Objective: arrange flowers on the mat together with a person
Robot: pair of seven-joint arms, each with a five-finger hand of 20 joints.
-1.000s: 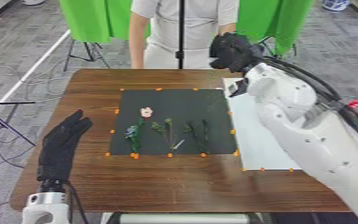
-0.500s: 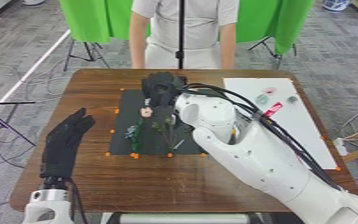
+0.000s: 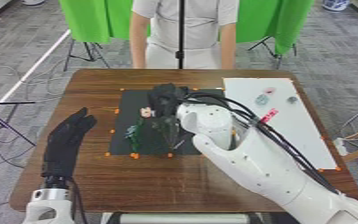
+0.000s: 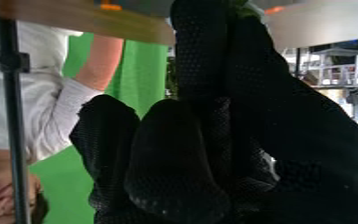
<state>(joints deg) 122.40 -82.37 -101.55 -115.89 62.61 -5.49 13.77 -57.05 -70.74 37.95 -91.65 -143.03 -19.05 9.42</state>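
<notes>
My right hand (image 3: pixel 167 97) is over the upper middle of the dark mat (image 3: pixel 120 145). In the right wrist view my right hand (image 4: pixel 189 155) has curled fingers, with a small green and whitish flower piece (image 4: pixel 244 7) pinched at the tips. The pink-white flower (image 3: pixel 146 112) lies just left of that hand, above a green stem (image 3: pixel 136 145) with a bluish flower (image 3: pixel 131 131). Thin sprigs (image 3: pixel 169 131) lie mid-mat, partly covered by the hand; the forearm hides the mat's right part. My left hand (image 3: pixel 63 142) stays left of the mat, fingers straight.
On the right, a white sheet (image 3: pixel 291 135) holds a pale green piece (image 3: pixel 262 99), a dark piece (image 3: pixel 292 99) and a small pink piece (image 3: pixel 270 112). Orange markers edge the mat. The brown table (image 3: pixel 113 185) extends in front. A black vertical pole (image 3: pixel 181 40) stands beyond it.
My right hand has swung left from above the white sheet's far end to the mat, then shifted slightly right and nearer. My left hand has hardly moved.
</notes>
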